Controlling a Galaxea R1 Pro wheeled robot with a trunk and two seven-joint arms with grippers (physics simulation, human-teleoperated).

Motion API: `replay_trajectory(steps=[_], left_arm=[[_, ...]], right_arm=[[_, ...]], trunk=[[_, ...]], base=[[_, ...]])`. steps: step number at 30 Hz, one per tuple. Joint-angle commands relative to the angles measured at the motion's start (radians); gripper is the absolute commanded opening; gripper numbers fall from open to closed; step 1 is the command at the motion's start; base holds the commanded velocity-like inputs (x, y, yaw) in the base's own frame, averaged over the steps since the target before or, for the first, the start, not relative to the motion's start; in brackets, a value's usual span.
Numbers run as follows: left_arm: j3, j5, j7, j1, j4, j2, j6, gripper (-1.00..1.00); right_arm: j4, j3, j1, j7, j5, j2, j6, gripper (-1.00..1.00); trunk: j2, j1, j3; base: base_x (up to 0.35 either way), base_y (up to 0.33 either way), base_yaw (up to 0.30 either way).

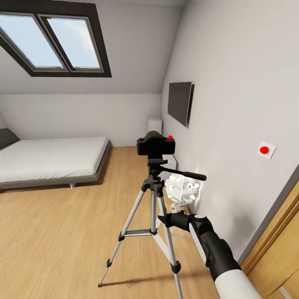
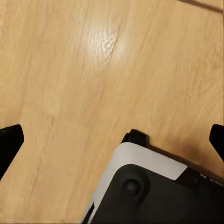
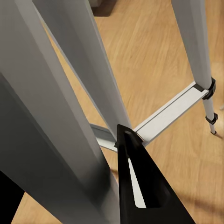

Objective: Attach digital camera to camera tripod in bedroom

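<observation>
The digital camera point(image 1: 155, 144), black with a red button, sits on top of the camera tripod point(image 1: 154, 195), which stands on the wood floor of the bedroom near the right wall. My right gripper point(image 1: 175, 190) is just right of the tripod, below its black pan handle point(image 1: 182, 172) and clear of the camera. In the right wrist view the silver legs point(image 3: 70, 93) and a cross brace point(image 3: 170, 112) loom very close, and my right gripper point(image 3: 122, 133) looks open with a silver leg between its fingers. My left gripper point(image 2: 112, 140) hangs open over bare floor.
A low bed point(image 1: 50, 160) lies at the left under a double skylight point(image 1: 54, 39). A black screen point(image 1: 180, 102) and a red-button switch point(image 1: 265, 150) are on the right wall. A wooden door point(image 1: 278, 249) is at the near right. Part of my base point(image 2: 144, 191) shows below the left gripper.
</observation>
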Motion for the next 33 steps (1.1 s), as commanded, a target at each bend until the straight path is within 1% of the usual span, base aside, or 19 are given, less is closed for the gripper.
replay_trajectory(steps=[1, 3, 6, 7, 9, 10, 14, 19, 21, 33], left_arm=[[0.002, 0.006, -0.004, 0.005, 0.000, -0.006, -0.003, 1.00], [0.002, 0.004, -0.015, 0.017, 0.000, -0.017, -0.014, 1.00], [0.002, 0.004, -0.032, 0.034, 0.000, -0.034, -0.027, 1.00], [0.002, 0.004, -0.037, 0.040, 0.000, -0.034, -0.025, 1.00], [0.002, 0.003, -0.029, 0.051, 0.000, -0.037, -0.020, 1.00], [0.002, 0.003, -0.027, 0.057, 0.000, -0.039, -0.020, 1.00], [0.002, 0.003, -0.021, 0.080, 0.000, -0.050, -0.026, 1.00], [0.002, 0.002, -0.019, 0.082, 0.000, -0.054, -0.031, 1.00], [0.002, 0.003, -0.019, 0.083, 0.000, -0.055, -0.032, 1.00], [0.002, 0.002, -0.019, 0.084, 0.000, -0.056, -0.034, 1.00]], right_arm=[[0.005, 0.005, 0.003, 0.012, 0.005, -0.005, 0.009, -1.00], [0.007, 0.011, 0.002, 0.024, 0.007, -0.017, -0.001, -1.00], [0.005, 0.011, 0.002, 0.040, -0.002, -0.033, 0.000, -1.00], [0.004, 0.008, 0.001, 0.045, -0.006, -0.039, 0.000, -1.00], [0.001, 0.004, 0.000, 0.055, -0.015, -0.050, 0.002, -1.00], [0.000, 0.004, 0.000, 0.055, -0.019, -0.044, 0.002, -1.00], [-0.002, 0.004, 0.000, 0.027, -0.007, -0.021, 0.002, -1.00], [-0.005, 0.003, 0.000, -0.003, 0.008, 0.004, 0.008, -1.00], [-0.006, 0.003, 0.000, -0.014, 0.008, 0.007, 0.007, -1.00], [-0.007, 0.003, 0.000, -0.017, 0.008, 0.009, 0.005, -1.00]], trunk=[[-0.001, 0.000, -0.002], [-0.001, 0.000, -0.002], [-0.001, 0.000, -0.002], [-0.001, 0.000, -0.002], [-0.001, 0.000, -0.002], [-0.001, 0.000, -0.002], [-0.001, 0.000, -0.002], [-0.001, 0.000, -0.002], [-0.001, 0.000, -0.002], [-0.001, 0.000, -0.002]], base=[[0.000, 0.000, 0.000], [0.000, 0.000, 0.000], [0.000, 0.000, 0.000], [0.000, 0.000, 0.000], [0.000, 0.000, 0.000], [0.000, 0.000, 0.000], [0.000, 0.000, 0.000], [0.000, 0.000, 0.000], [0.000, 0.000, 0.000], [0.000, 0.000, 0.000]])
